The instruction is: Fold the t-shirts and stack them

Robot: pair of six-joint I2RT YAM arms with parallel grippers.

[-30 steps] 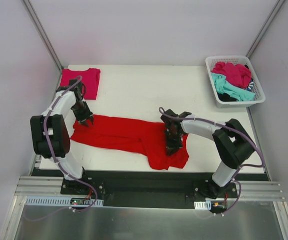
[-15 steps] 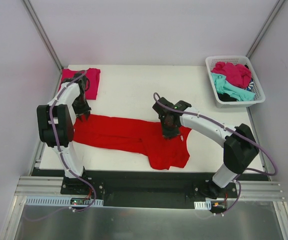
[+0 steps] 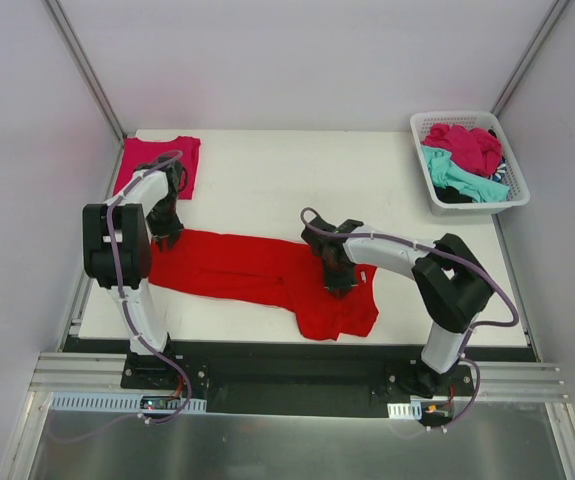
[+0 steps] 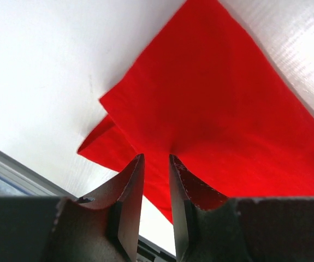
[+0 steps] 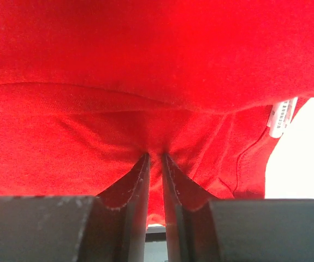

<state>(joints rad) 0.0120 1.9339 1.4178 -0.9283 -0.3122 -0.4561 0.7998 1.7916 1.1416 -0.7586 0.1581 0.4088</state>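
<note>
A large bright red t-shirt (image 3: 247, 270) lies stretched along the near part of the white table (image 3: 287, 180). At the shirt's left end, my left gripper (image 3: 165, 236) is slightly open just over the red cloth, which lies smooth under the left gripper's (image 4: 157, 158) tips. Over the shirt's right part, my right gripper (image 3: 337, 280) is shut on a fold of the red t-shirt (image 5: 146, 54); the right gripper's (image 5: 155, 155) jaws stand almost together. A folded magenta t-shirt (image 3: 152, 155) rests at the far left corner.
A white lattice basket (image 3: 464, 116) at the far right holds a magenta t-shirt (image 3: 467, 145), a teal one (image 3: 452, 178) and something dark. A white label (image 5: 281, 117) hangs from the red cloth. The table's near edge runs just below the shirt.
The right gripper went toward the far side, then came back nearer, still on the red cloth. The left gripper slid slightly toward the far left. The shirt's right part shifted a little.
</note>
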